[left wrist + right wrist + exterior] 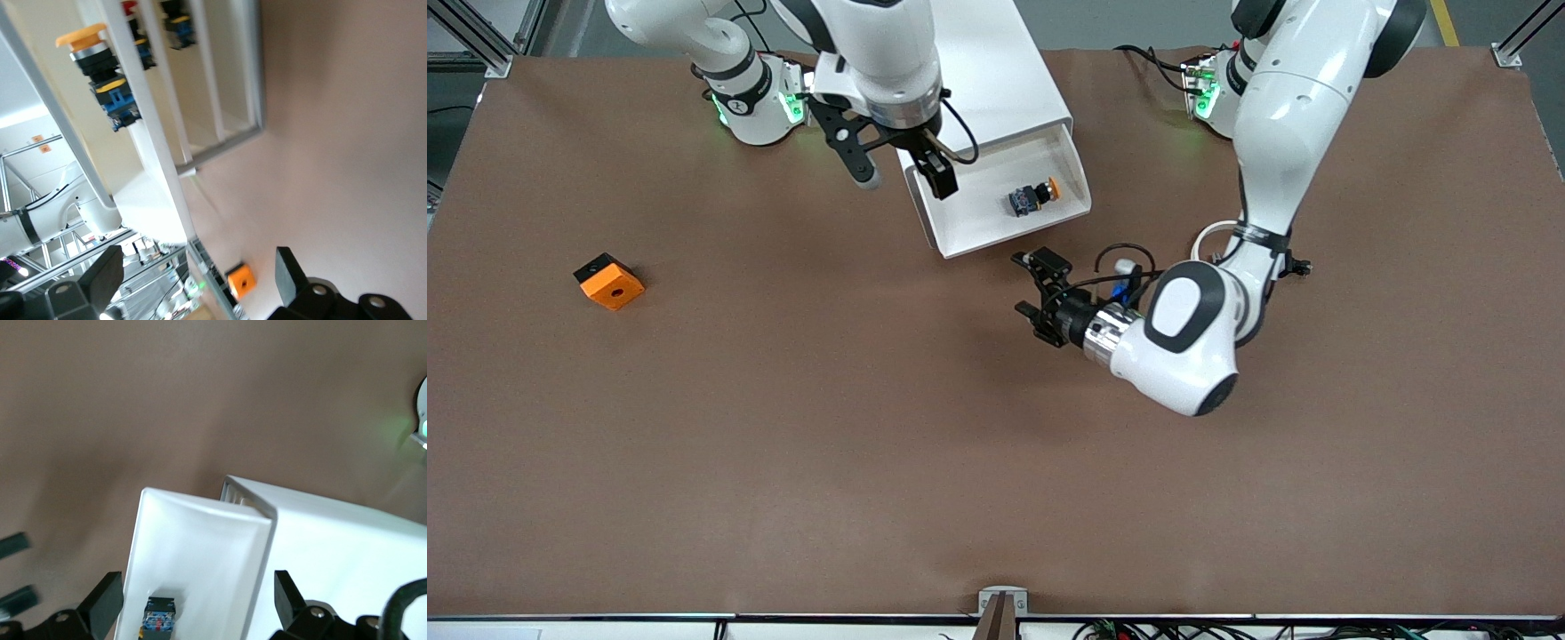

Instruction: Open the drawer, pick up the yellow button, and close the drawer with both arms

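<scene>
The drawer (978,222) stands pulled out of the white cabinet (1005,80) toward the front camera. In it lies the button (1034,197), black-bodied with an orange cap on its side. My right gripper (903,178) hangs open over the drawer's edge at the right arm's end, and holds nothing. In the right wrist view the button (159,617) lies in the drawer (200,540) between the open fingers (107,600). My left gripper (1021,284) is open and empty, well above the table just in front of the drawer. The left wrist view shows the button (87,50) past the drawer's front strip (143,127).
An orange square block (609,281) with a hole lies on the brown table (871,444) toward the right arm's end, also seen as the block (241,280) in the left wrist view. More small parts (177,27) show in the cabinet's other drawers.
</scene>
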